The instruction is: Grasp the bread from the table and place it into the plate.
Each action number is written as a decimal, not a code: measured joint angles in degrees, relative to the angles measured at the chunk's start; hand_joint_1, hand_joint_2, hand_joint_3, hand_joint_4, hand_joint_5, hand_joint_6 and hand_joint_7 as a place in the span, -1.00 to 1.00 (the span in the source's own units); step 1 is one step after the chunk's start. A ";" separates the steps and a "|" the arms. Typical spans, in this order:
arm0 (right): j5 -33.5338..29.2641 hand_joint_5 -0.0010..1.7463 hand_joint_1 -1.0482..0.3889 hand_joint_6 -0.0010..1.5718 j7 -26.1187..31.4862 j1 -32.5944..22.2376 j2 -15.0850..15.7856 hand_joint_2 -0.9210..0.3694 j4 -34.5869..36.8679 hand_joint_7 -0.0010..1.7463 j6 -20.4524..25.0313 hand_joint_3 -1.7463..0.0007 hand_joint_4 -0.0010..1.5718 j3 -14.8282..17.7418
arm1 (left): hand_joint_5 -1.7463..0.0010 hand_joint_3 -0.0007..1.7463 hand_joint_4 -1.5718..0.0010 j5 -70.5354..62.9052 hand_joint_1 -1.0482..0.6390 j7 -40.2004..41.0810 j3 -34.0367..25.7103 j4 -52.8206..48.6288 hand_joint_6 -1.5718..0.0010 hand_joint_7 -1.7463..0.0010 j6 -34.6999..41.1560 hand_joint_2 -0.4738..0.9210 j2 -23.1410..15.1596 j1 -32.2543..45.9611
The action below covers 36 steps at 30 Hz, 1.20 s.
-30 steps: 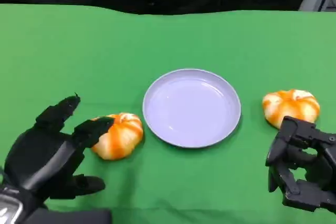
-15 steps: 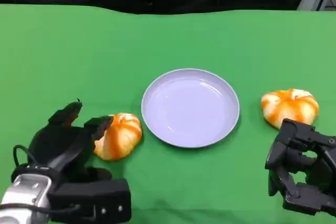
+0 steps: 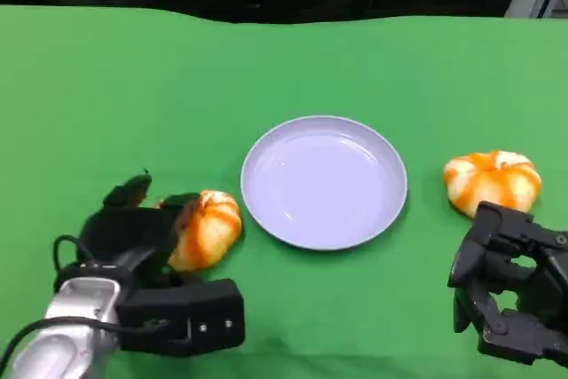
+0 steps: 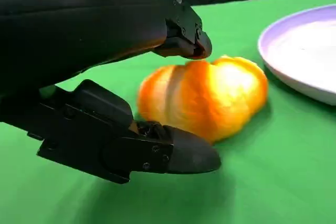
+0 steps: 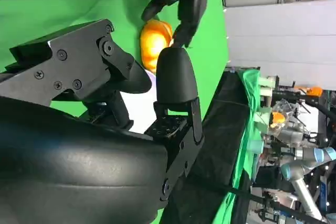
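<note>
Head view: left hand (image 3: 133, 224) fingers (image 3: 127, 193) around bread (image 3: 207, 228).

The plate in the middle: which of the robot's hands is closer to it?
Left. The left hand sits around the bread lying right beside the plate. The right hand hangs farther off, toward the table's near edge, by the other bread.

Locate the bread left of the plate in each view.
Head view: the bread is lower left, against the left robot hand.
Left wrist view: the bread is at the centre, close up.
Right wrist view: the bread is upper middle, far off.
Shared landmark: the lavender plate beside it.
</note>
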State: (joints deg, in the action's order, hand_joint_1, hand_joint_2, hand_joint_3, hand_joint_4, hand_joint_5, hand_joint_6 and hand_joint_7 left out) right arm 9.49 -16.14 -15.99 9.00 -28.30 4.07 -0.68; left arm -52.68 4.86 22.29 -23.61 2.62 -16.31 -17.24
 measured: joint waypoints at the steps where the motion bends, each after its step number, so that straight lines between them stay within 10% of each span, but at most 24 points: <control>1: 0.00 1.00 0.40 -0.17 0.01 0.00 0.00 -0.66 -0.01 0.77 0.01 -0.18 -0.01 0.00 | 0.99 -0.57 0.98 0.19 -0.77 0.31 0.27 -0.23 0.64 0.99 -0.02 1.00 0.23 -0.21; 36: 0.04 1.00 0.41 -0.16 0.01 -0.63 -0.04 -0.62 -1.10 0.77 -0.91 -0.22 0.00 0.04 | 0.94 -0.30 0.74 9.65 -0.68 3.71 3.64 -19.25 0.58 0.99 1.09 1.00 4.83 -11.14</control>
State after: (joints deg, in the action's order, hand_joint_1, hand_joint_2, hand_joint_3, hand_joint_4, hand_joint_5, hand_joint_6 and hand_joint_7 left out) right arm 9.53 -16.13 -16.62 8.96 -29.41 3.16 -0.63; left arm -43.03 8.57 25.92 -42.86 3.71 -11.48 -28.38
